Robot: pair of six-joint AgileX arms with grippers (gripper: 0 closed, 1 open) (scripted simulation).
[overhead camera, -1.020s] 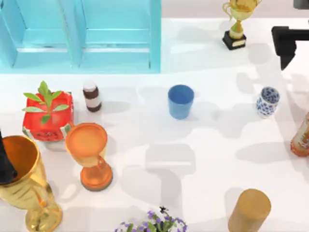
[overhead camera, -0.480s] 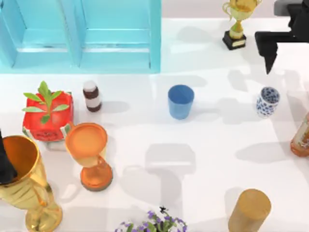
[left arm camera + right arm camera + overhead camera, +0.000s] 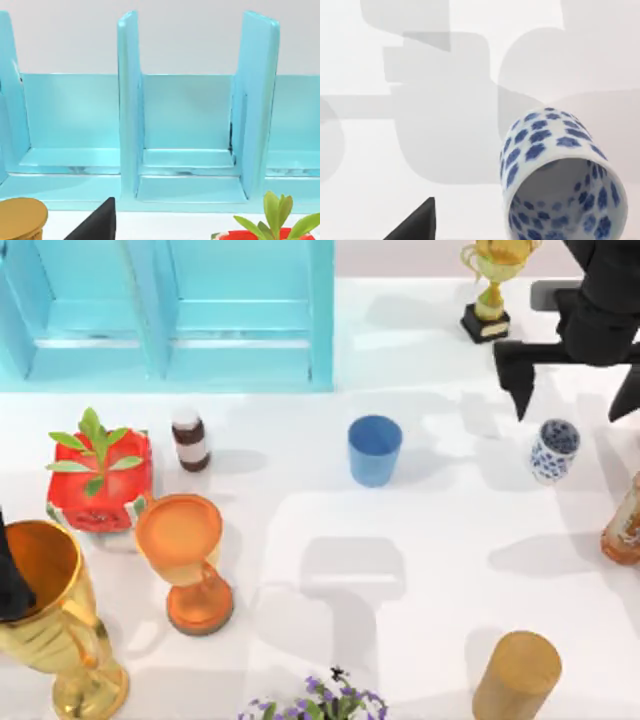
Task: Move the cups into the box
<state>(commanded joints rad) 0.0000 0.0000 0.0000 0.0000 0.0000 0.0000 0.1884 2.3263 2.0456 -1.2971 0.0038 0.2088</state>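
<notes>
Scanning the top view left to right. Left gripper [image 3: 12, 585] sits at the table's left edge, about 8 o'clock from centre, dark against the large gold goblet [image 3: 50, 615]; its open/closed state can't be told. Red planter [image 3: 100, 480] with a green sprout is just above the goblet, and the orange stemmed goblet [image 3: 185, 555] is just beside both at 3 o'clock. The small brown bottle [image 3: 190, 438] stands near the front edge of the box [image 3: 165, 315]. That turquoise box fills the 10–11 o'clock corner, with dividers splitting it into compartments; the left wrist view looks into the box [image 3: 187, 130], all compartments there bare.

Blue cup [image 3: 374, 450] stands upright near centre, with bare white table [image 3: 440, 570] all round it, widest toward 6 o'clock. Purple flowers [image 3: 320, 702] sit at the bottom edge, 6 o'clock. The tan cylinder [image 3: 515, 675] is at 5 o'clock near the bottom edge.

Trophy [image 3: 490, 285] stands at 1 o'clock near the top edge. Right gripper [image 3: 575, 390] hovers at 2 o'clock, fingers spread wide apart, holding nothing. The floral cup [image 3: 554, 450] stands upright just below the gap between them, at 3 o'clock, close to the table's right edge. The right wrist view shows the floral cup [image 3: 560, 175] with its mouth open and bare table on its other sides. An orange-brown bottle [image 3: 625, 525] clips the right edge at 4 o'clock from the cup, near but apart.
</notes>
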